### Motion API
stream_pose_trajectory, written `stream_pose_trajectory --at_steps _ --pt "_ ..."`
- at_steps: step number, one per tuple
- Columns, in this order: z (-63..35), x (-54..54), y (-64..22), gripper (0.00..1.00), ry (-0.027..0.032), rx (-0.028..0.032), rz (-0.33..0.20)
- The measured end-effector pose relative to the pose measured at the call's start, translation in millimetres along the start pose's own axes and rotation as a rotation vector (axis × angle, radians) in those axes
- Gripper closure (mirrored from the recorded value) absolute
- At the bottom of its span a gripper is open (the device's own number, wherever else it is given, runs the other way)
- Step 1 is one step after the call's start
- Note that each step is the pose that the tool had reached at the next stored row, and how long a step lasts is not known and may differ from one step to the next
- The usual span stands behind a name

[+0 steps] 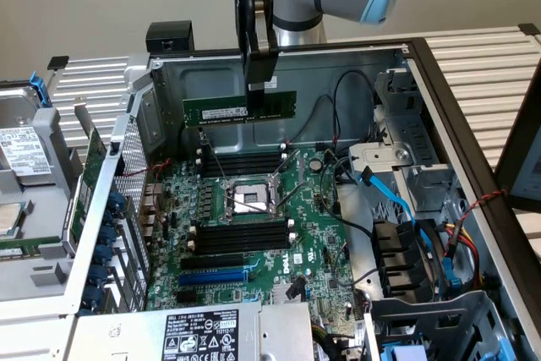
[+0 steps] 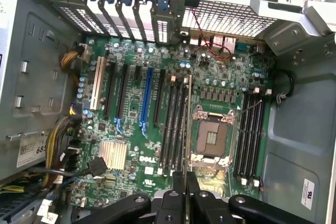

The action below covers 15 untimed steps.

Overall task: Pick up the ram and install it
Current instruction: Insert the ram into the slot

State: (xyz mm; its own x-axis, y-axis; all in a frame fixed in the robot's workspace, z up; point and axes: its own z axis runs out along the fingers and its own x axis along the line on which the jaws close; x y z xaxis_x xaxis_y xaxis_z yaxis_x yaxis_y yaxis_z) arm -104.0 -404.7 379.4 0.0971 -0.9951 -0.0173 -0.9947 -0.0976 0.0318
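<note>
I am watching an open computer case (image 1: 359,61) lying on its side, with the green motherboard (image 1: 325,247) facing up inside it. The arm's gripper (image 1: 259,80) hangs above the far end of the board, its jaws closed narrowly on the top edge of the ram (image 1: 240,109). The ram is a long, thin green stick with a pale label strip. It is held level and lengthwise, clear in the air in front of the case's grey back wall and touching nothing below. I judge the pick-up part of the job done, because the stick is off whatever it rested on and firmly pinched. The fitting part is not yet done, because the ram sits in no slot. Below it, in the exterior view, I see one bank of black memory slots (image 1: 241,162) on the far side of the square processor socket (image 1: 251,199) and another bank (image 1: 241,234) on the near side, with a blue expansion slot (image 1: 215,277) nearer the camera. In the wrist view the ram (image 2: 187,124) shows edge-on as a thin line running out from the gripper (image 2: 185,184). It runs parallel to the black slots (image 2: 173,124) beside the socket (image 2: 212,135) and lies over their edge, but well above them. I cannot tell which slot it lines up with.
</note>
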Motion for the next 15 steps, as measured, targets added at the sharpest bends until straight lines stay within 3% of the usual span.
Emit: stream_pose_trajectory --at_steps 5,7,10,13,15 --pt "0.5 -0.4 -0.1 0.87 -0.0006 -0.0011 0.000" --pt "0.9 -0.3 -0.1 0.87 -0.0062 -0.0024 0.001" --pt "2.1 -0.4 -0.2 0.87 -0.0202 -0.0017 0.002" --pt "4.1 -0.3 -0.3 0.87 -0.0279 -0.0024 0.002" --pt "5.0 -0.3 -0.4 0.87 -0.0287 -0.0088 0.003"
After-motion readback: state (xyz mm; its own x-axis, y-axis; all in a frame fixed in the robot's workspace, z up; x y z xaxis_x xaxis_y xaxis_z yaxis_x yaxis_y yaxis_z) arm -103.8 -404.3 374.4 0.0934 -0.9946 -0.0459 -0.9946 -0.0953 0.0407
